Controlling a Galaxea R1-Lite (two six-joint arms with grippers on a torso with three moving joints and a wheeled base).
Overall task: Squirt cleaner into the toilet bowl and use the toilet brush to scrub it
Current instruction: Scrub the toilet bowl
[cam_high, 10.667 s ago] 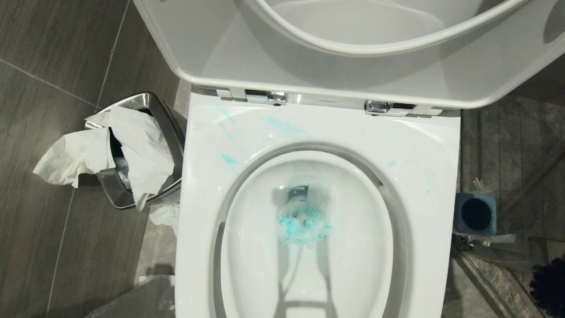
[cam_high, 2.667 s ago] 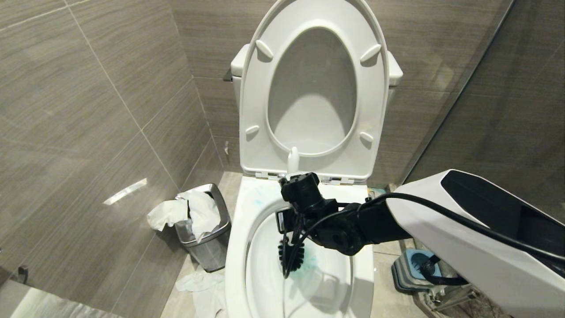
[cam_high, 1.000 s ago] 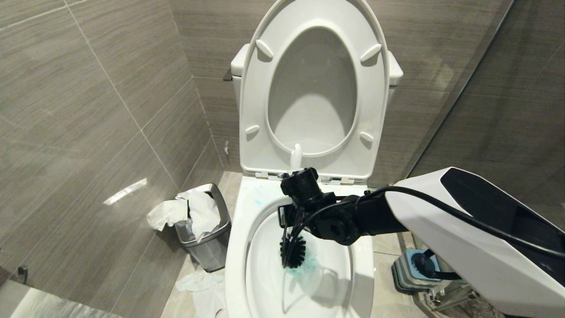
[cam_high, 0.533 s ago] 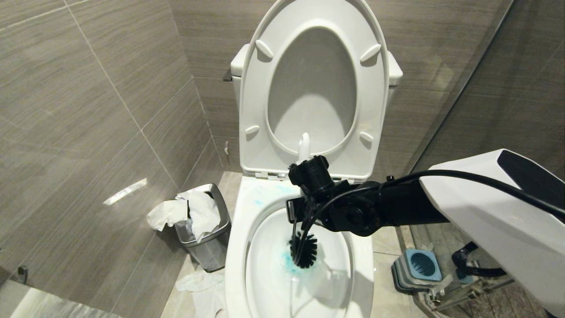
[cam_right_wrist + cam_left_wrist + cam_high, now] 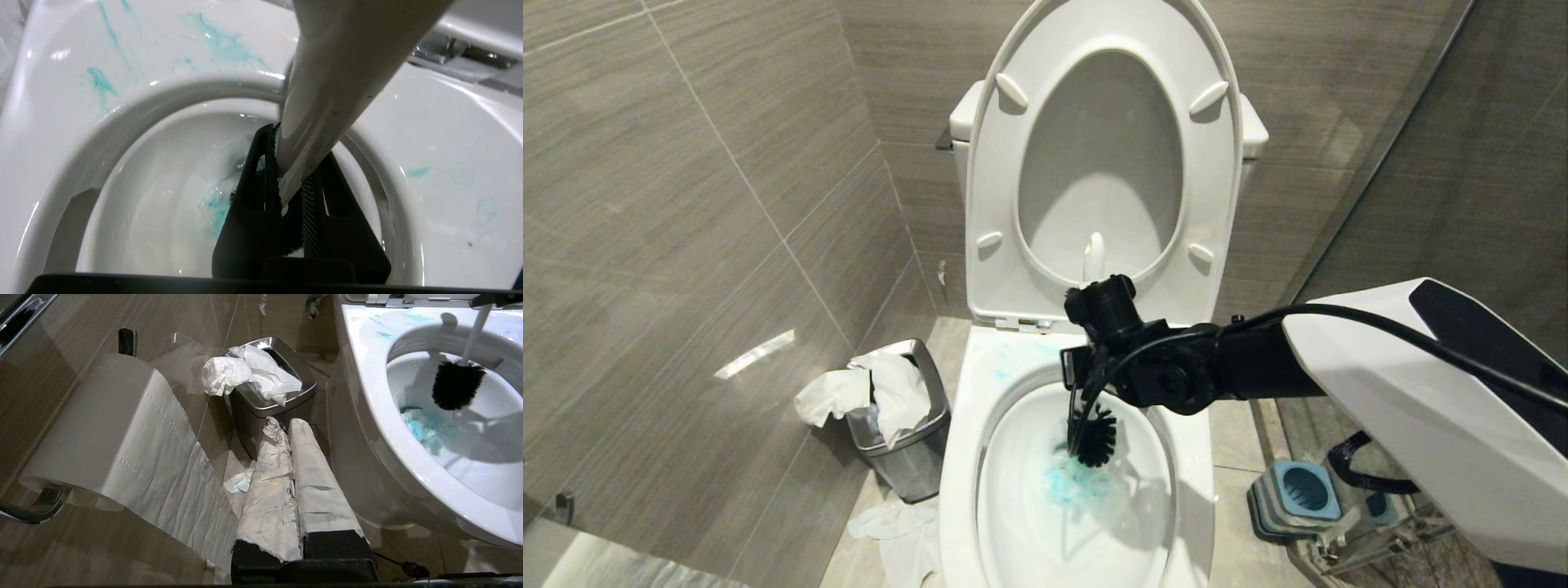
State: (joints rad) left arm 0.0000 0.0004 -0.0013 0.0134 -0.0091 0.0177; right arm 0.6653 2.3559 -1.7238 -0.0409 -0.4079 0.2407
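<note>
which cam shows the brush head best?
Left wrist view: the toilet brush shows its whole black head unobstructed, over the blue water. Head view has the head partly behind cable. Right wrist view shows mostly handle in the right claw.

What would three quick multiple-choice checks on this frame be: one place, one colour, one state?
1. Where is the bristle head of the toilet brush?
A. inside the toilet bowl
B. in its holder
C. on the floor

2. What colour is the cleaner?
A. yellow
B. turquoise blue
C. pink

3. How is the right gripper?
A. open and empty
B. shut on the brush handle
C. resting on the waste bin

Answers: 1 A, the black head hangs over the water within the rim. 2 B, blue tints the water. 3 B, both jaws clamp the white handle.
</note>
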